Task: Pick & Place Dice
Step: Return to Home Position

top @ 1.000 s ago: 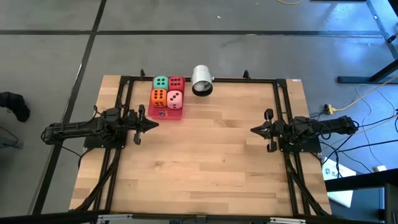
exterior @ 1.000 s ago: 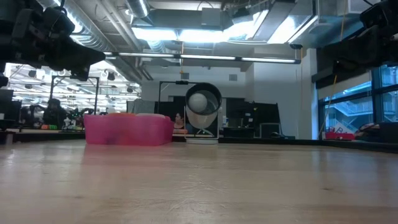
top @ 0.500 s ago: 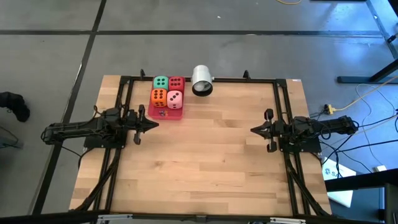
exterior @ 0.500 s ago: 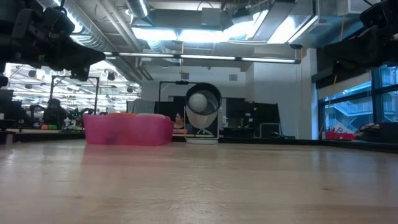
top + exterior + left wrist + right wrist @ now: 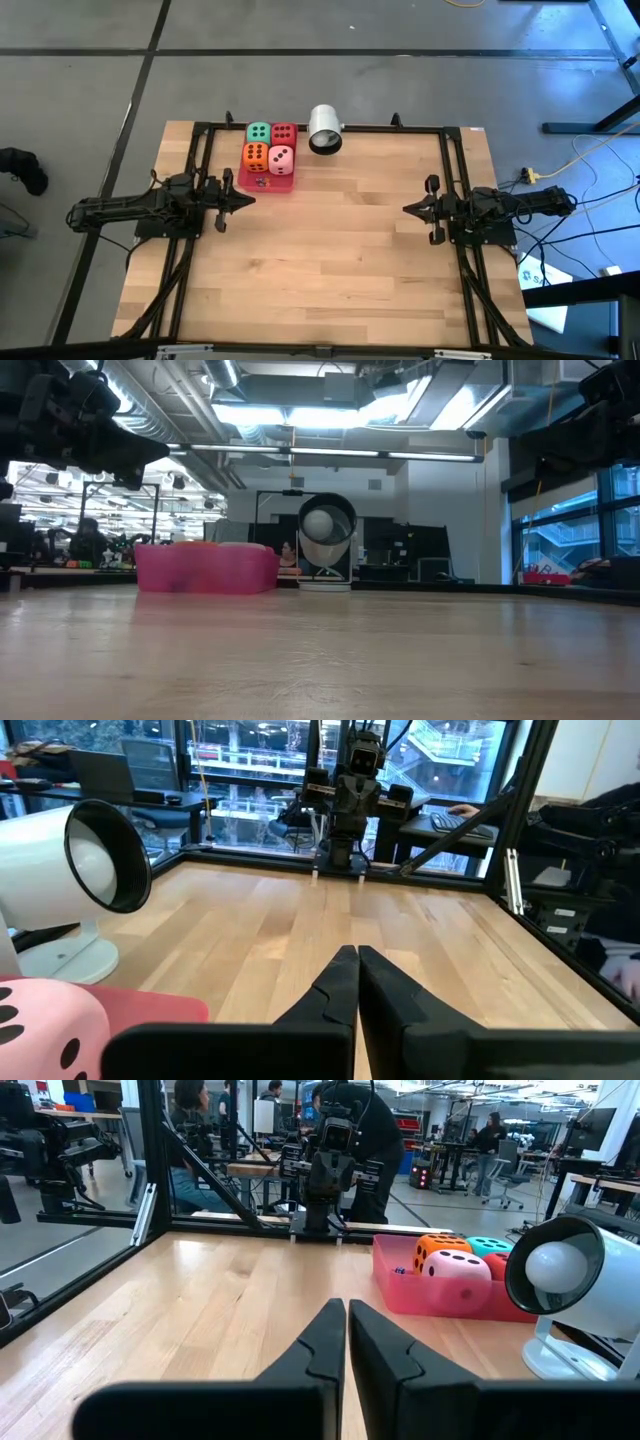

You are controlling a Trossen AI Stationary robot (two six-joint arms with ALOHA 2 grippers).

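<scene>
Four dice [image 5: 256, 156] sit in the red bin [image 5: 280, 185] at the table's [image 5: 330, 260] far edge; placing looks finished. Left arm [image 5: 150, 208] and right arm [image 5: 500, 210] rest at the side edges, jaws clenched on nothing. Next likely calls only for settling home.

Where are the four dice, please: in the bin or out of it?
In it: green die, red die, orange die and pink die fill the bin.

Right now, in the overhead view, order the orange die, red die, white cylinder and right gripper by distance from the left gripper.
From the left gripper:
1. Orange die, in the bin's corner facing it.
2. Red die, in the bin's opposite corner.
3. White cylinder, just past the bin.
4. Right gripper, at the opposite side.
</scene>
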